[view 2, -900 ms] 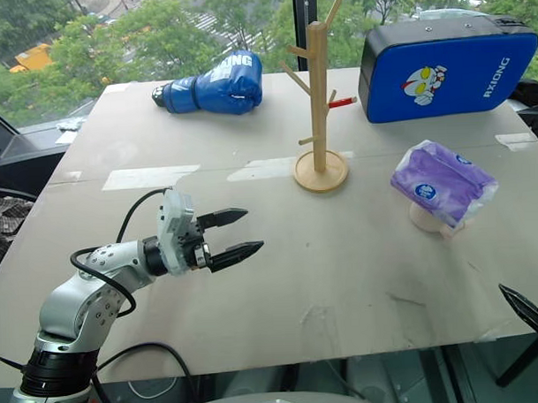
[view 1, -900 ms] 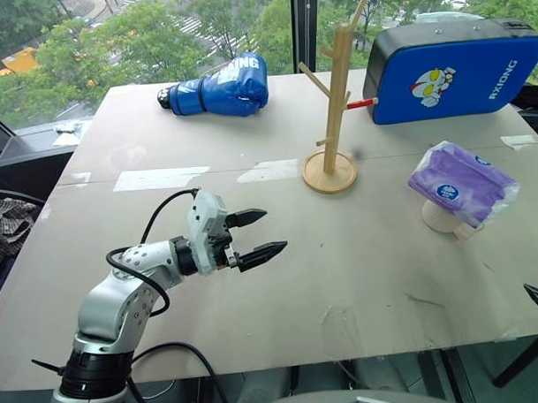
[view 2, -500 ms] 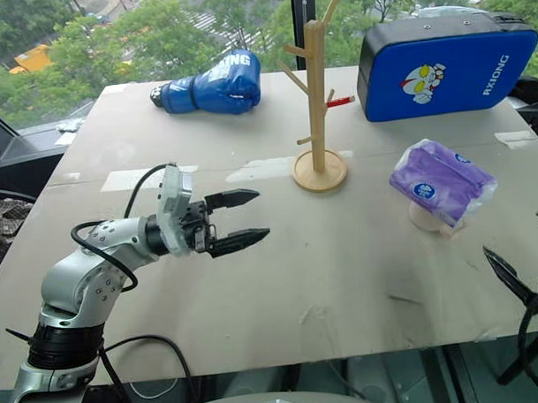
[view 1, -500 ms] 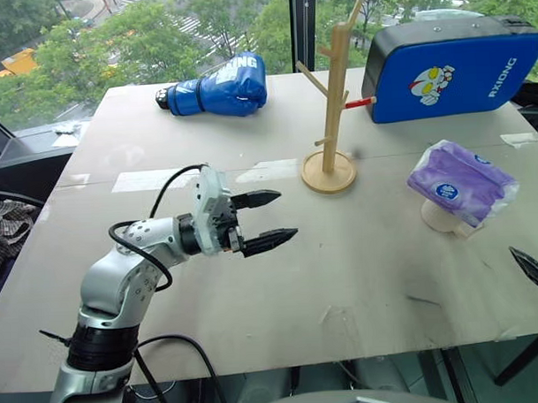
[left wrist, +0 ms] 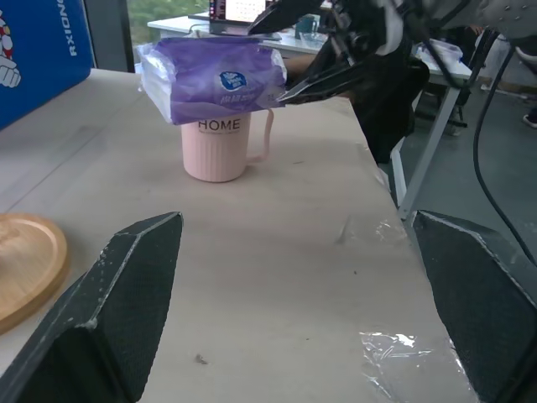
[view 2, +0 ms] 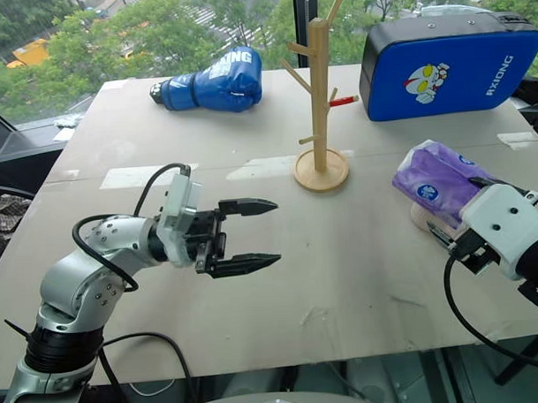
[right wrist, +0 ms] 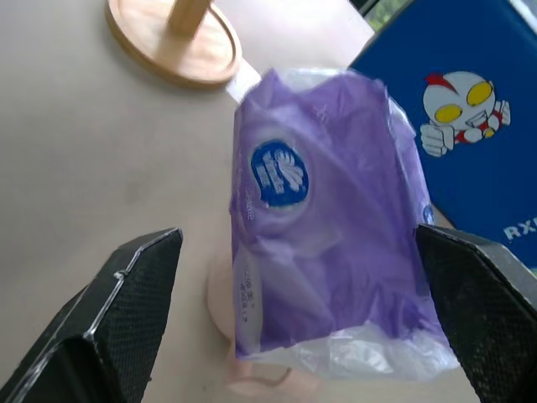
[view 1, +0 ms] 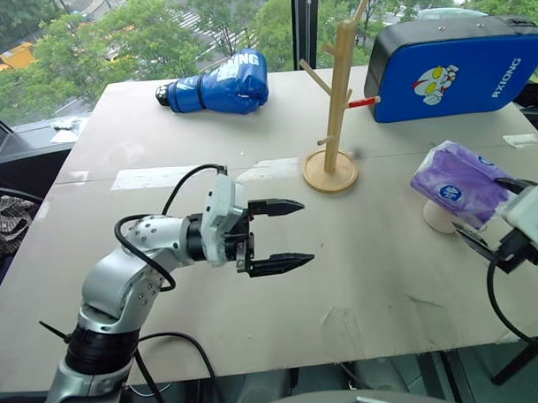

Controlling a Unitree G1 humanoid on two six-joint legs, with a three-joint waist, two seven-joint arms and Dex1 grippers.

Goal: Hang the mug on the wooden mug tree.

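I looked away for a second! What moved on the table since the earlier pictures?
The right gripper came in from the table's edge, open, up to the purple tissue pack lying on the pale pink mug. The left gripper pushed forward, open. Nothing grabbed. Mug, pack and pale wooden mug tree stayed put.

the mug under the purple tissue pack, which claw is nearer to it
Right. The right claw is open beside the mug, at the tissue pack resting on it. The left claw is open over mid-table, well off to the mug's left.
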